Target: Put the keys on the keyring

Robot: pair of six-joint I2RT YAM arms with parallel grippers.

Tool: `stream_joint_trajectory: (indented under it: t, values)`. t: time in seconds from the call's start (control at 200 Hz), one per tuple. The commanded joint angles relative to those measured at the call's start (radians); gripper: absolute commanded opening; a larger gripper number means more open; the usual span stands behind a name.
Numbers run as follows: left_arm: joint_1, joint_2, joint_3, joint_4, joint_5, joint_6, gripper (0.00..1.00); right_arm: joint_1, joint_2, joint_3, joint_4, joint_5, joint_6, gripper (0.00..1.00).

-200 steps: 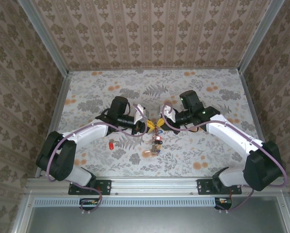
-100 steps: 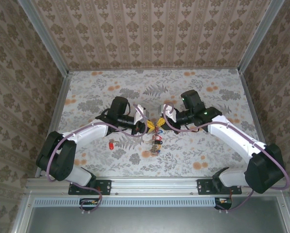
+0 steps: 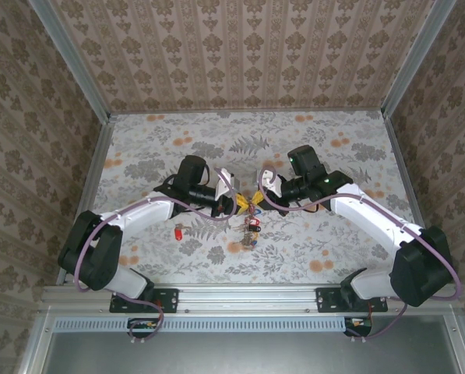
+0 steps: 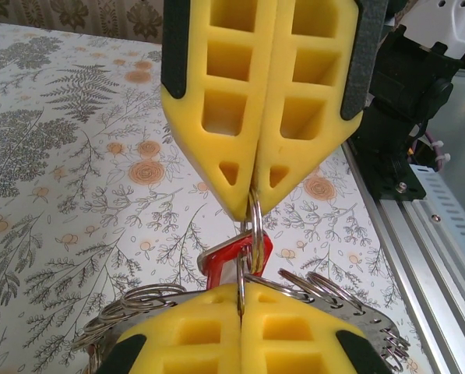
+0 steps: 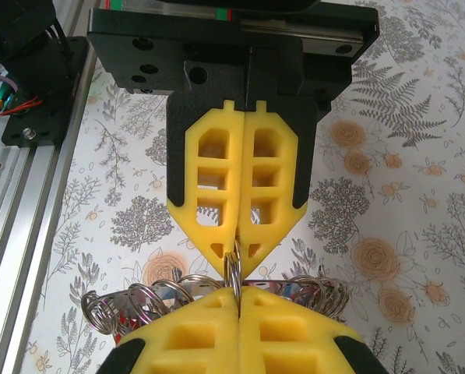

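My left gripper [image 3: 244, 204] and right gripper [image 3: 258, 201] meet tip to tip over the table's middle, both shut. In the left wrist view the left gripper [image 4: 241, 290] pinches a small split ring on the keyring [image 4: 366, 324], a flat grey toothed plate carrying several wire rings. Opposite it, the right gripper [image 4: 252, 215] pinches a linked ring that carries a red key [image 4: 230, 255]. The right wrist view has the right gripper [image 5: 238, 291] facing the left gripper [image 5: 237, 271], with the keyring [image 5: 166, 287] between them. A bunch of keys [image 3: 251, 225] hangs below.
On the floral table [image 3: 333, 156], a loose red key [image 3: 176, 231] lies left of the grippers. A printed orange flower [image 3: 234, 247] lies nearer the front rail [image 3: 240, 296]. Patterned walls enclose the back and both sides.
The right arm barely moved and the hanging bunch of keys hung much as before. Both grippers stayed shut, tip to tip.
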Motion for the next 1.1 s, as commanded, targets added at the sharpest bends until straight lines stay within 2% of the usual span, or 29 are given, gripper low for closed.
stream_joint_trajectory:
  t: [0.0,0.22,0.495,0.835,1.095]
  values:
    - [-0.005,-0.007,0.042,-0.006,0.046,0.034,0.0,0.004,-0.026,0.022,-0.008,0.002,-0.011,0.0]
    - [-0.005,-0.007,0.048,-0.026,0.049,0.048,0.0,-0.007,-0.055,0.011,0.007,-0.002,-0.018,0.0]
    - [-0.005,-0.007,0.051,-0.023,0.059,0.044,0.0,-0.005,-0.016,0.024,-0.029,-0.034,-0.041,0.0]
    - [-0.007,-0.006,0.052,-0.029,0.074,0.048,0.0,-0.001,0.002,0.034,-0.032,-0.008,-0.058,0.0]
    - [-0.007,-0.005,0.059,-0.047,0.068,0.059,0.0,-0.011,-0.044,0.019,0.007,-0.015,-0.047,0.0]
